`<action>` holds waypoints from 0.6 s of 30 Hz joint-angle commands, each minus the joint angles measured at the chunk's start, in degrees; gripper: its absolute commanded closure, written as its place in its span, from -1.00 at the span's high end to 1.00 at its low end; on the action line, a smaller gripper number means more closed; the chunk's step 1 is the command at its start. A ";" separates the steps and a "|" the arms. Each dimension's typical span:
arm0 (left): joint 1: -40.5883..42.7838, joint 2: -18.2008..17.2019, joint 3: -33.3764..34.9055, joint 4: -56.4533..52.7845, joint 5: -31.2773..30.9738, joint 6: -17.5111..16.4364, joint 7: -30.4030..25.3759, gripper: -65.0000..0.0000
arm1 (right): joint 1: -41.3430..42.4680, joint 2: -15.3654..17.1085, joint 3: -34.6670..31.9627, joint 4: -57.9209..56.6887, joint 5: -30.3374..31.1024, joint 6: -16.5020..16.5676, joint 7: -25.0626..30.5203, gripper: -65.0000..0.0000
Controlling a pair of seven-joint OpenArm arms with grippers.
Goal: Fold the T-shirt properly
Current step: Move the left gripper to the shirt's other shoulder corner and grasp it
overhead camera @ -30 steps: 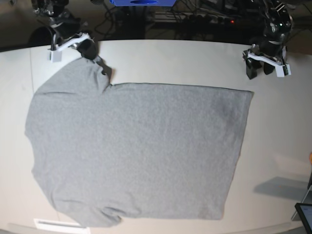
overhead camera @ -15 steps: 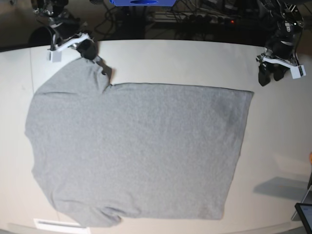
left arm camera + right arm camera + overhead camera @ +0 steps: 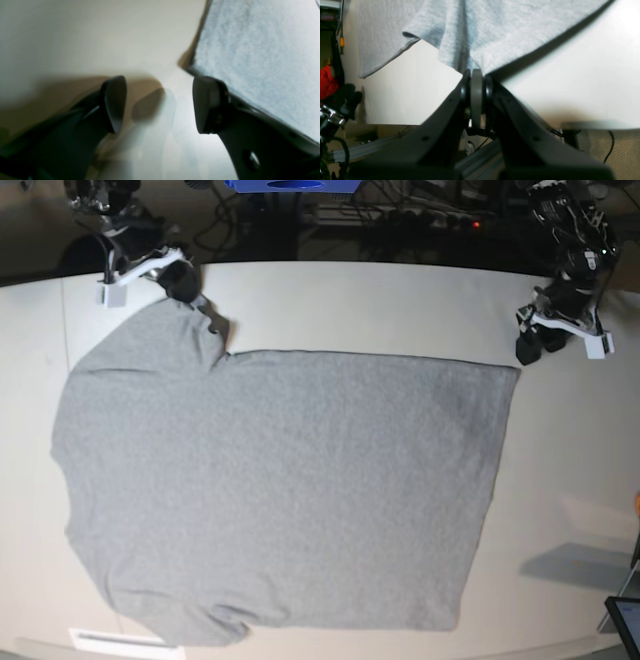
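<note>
The T-shirt (image 3: 280, 490) is lying spread flat, plain side up, across the counter (image 3: 400, 300); being soft, light and limp, it is likely best taken by its corners and hems. The right end effector (image 3: 476, 75) is pinching the sleeve edge closed, raised over the far corner. The left end effector (image 3: 160, 105) is hovering spread open and empty over bare counter just beside the hem corner.

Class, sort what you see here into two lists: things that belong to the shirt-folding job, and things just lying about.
Belongs to the job:
T-shirt
right end effector, shut on a sleeve
left end effector, open, beside the hem corner

Just lying about:
blue object behind the table
dark device at the table's edge
</note>
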 commanded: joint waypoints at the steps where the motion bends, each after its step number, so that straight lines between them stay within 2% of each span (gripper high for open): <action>1: -0.19 -0.84 -0.10 0.97 -0.80 -0.47 -0.15 0.27 | -0.30 0.30 0.13 0.69 0.41 0.71 0.76 -1.00; 10: -1.86 1.71 0.26 0.62 -0.36 -0.38 -0.15 0.26 | -0.13 0.30 0.04 0.69 0.41 0.71 0.76 -1.00; 14: -2.91 1.80 4.39 0.62 -0.36 -0.20 -0.15 0.26 | 0.14 0.30 0.04 0.69 0.41 0.71 0.76 -1.00; 18: -3.61 1.97 4.74 0.62 -0.36 2.96 -0.42 0.26 | 0.14 0.30 0.04 0.69 0.41 0.71 0.76 -1.00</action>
